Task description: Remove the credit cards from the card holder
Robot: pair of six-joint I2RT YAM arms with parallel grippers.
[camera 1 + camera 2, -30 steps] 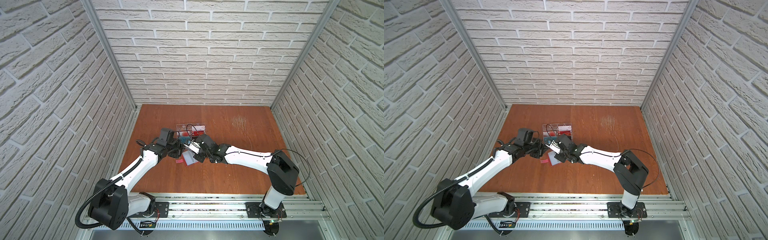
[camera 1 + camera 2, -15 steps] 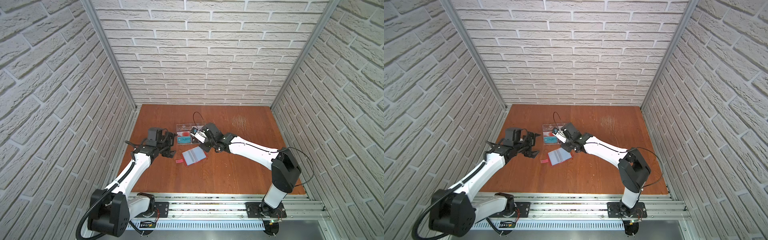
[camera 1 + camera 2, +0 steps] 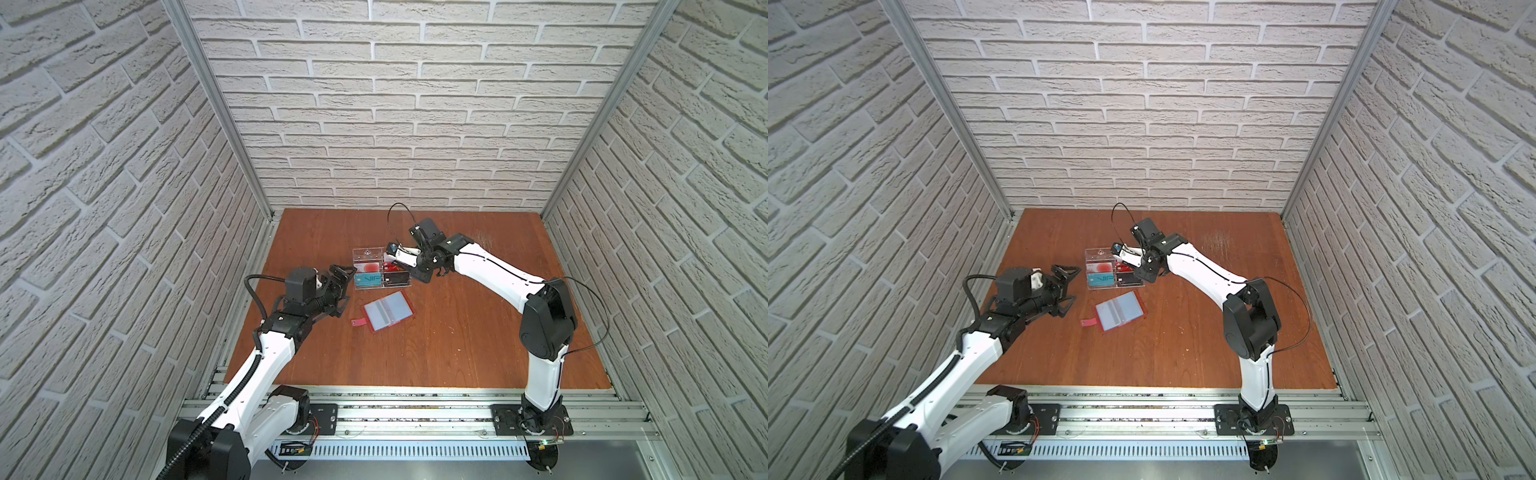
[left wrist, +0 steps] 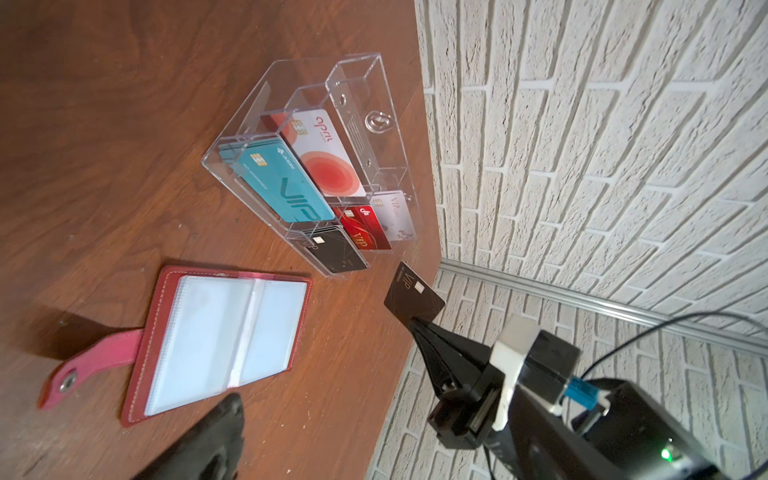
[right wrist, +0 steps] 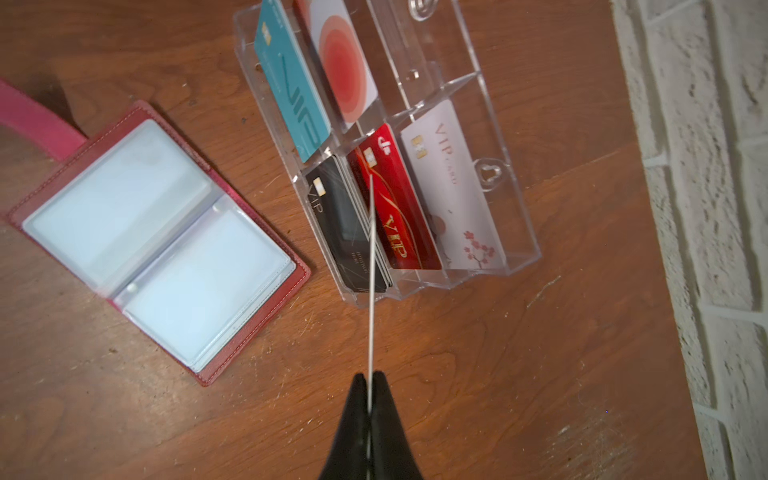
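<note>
One black credit card (image 4: pixel 413 297) is clamped in the right claw (image 5: pixel 369 376) beside the clear tray (image 5: pixel 511 216). Left claw (image 3: pixel 341 291) gapes wide.

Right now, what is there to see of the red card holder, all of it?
The card holder is a red, leather-looking booklet with pale stitching, lying open and flat on the wooden table. Its translucent greyish plastic sleeves face up; the two showing look empty. A pinkish-red strap with a metal snap sticks out from one side. It sits near the clear tray but apart from it; only the table touches it.
</note>
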